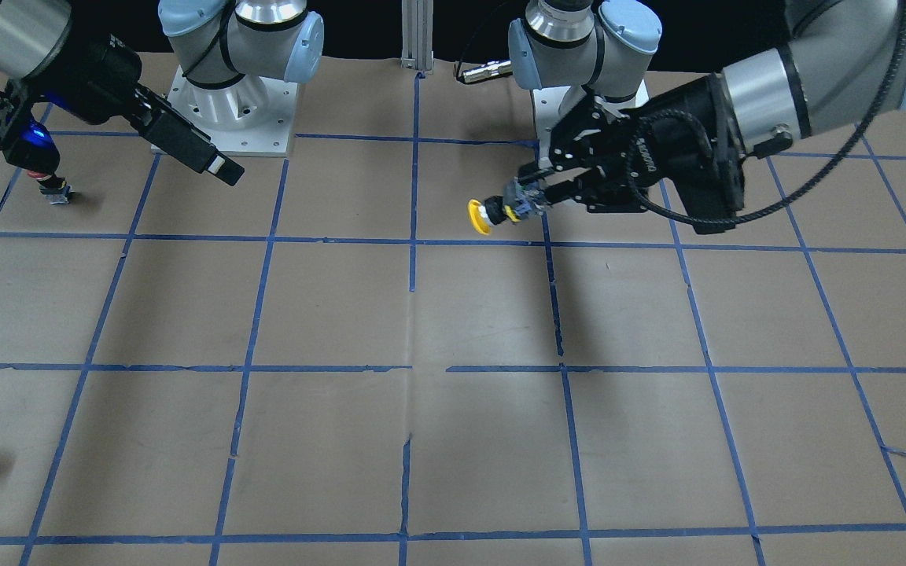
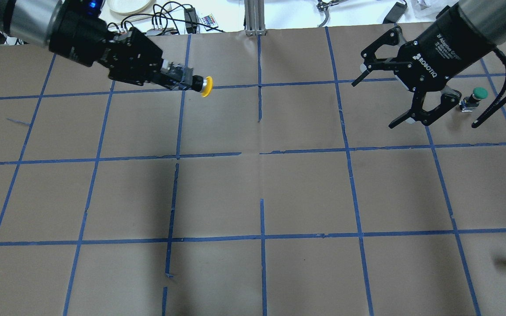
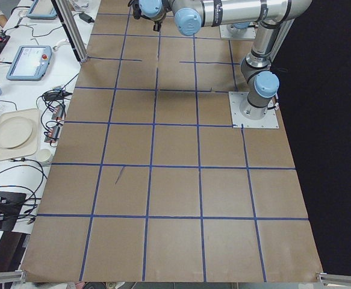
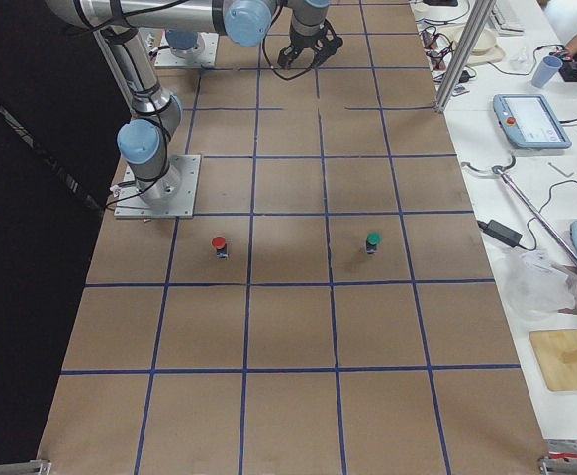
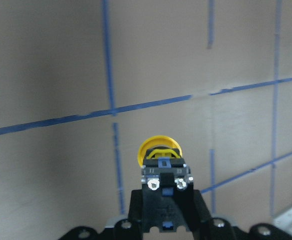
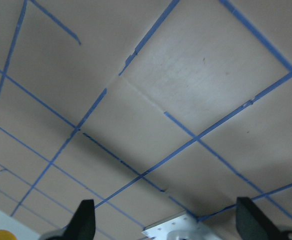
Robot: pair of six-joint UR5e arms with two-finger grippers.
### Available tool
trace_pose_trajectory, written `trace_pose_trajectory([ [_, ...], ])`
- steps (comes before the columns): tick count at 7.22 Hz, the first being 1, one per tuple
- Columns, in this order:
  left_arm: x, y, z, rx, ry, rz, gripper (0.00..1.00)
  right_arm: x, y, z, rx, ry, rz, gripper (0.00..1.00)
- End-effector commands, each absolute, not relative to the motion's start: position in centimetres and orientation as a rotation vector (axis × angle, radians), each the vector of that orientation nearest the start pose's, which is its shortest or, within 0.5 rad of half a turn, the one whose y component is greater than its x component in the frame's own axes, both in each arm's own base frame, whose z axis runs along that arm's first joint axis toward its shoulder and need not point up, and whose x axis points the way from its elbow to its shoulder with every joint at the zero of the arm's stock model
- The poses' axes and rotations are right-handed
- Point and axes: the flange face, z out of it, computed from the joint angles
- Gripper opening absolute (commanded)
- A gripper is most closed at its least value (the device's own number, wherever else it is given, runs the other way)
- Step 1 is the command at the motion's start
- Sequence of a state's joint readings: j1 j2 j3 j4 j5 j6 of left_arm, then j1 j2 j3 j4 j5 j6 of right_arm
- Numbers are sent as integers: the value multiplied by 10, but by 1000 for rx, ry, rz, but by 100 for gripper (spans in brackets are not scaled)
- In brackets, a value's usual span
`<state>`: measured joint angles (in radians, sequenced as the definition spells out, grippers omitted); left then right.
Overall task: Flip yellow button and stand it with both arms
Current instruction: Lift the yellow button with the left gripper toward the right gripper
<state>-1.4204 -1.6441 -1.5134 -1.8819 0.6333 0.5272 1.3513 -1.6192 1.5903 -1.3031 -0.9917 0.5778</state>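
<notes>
1 round-cap yellow button [image 2: 204, 85] in L tool [image 2: 182, 79].

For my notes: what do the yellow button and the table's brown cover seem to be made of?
The yellow button: likely moulded plastic, cap smooth and evenly coloured; small bright screws on its black body look metal. The table cover: probably matte brown paper, given its creases and seams; blue grid lines look like tape.

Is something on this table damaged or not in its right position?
Yes. The blue tape grid has gaps near its middle, and one loose strip lies askew. The left tool holds the yellow button sideways.
</notes>
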Motion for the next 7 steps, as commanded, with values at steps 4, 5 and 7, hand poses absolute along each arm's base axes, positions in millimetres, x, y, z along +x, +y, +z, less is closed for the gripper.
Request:
trace_pose_trajectory([
  [4, -239, -507, 547, -144, -1593, 108, 18, 59, -492, 532, 1374, 1697, 716, 100],
  [5, -244, -509, 550, -162, -1558, 131, 18, 61, -493, 547, 1393, 1628, 723, 100],
  [7, -244, -512, 571, -142, -1565, 109, 15, 75, -483, 579, 1396, 1546, 724, 100],
])
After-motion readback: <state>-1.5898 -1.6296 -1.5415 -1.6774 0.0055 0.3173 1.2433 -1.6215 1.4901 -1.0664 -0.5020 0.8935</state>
